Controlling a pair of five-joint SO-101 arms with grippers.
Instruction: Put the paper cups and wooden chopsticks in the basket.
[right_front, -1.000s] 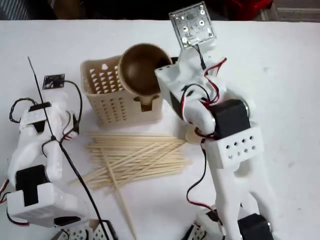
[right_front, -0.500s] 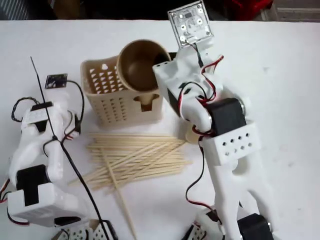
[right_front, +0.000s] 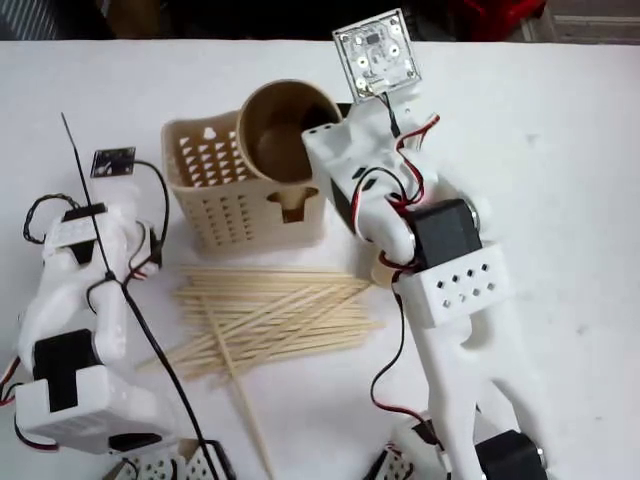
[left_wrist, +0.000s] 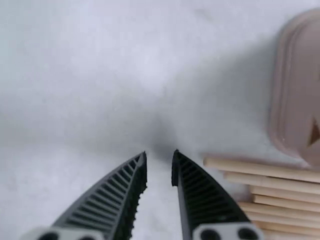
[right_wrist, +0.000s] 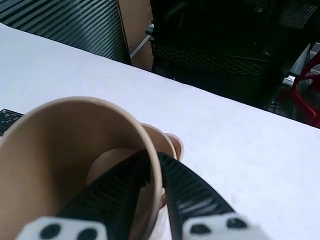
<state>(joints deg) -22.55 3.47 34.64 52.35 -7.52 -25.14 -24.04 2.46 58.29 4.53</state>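
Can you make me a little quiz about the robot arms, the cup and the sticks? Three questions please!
1. True or false: the wooden chopsticks are already in the basket.
2. What does the right gripper pinch? A) a chopstick B) the rim of the paper cup C) nothing
3. Fill in: the cup is held over the ____.
Key: 1 false, they lie on the table; 2 B; 3 basket.

The right tool (right_wrist: 152, 165), arm stretched forward, pinches the rim of a paper cup (right_wrist: 60, 150). The left tool (left_wrist: 159, 155) hangs low, fingers slightly apart.
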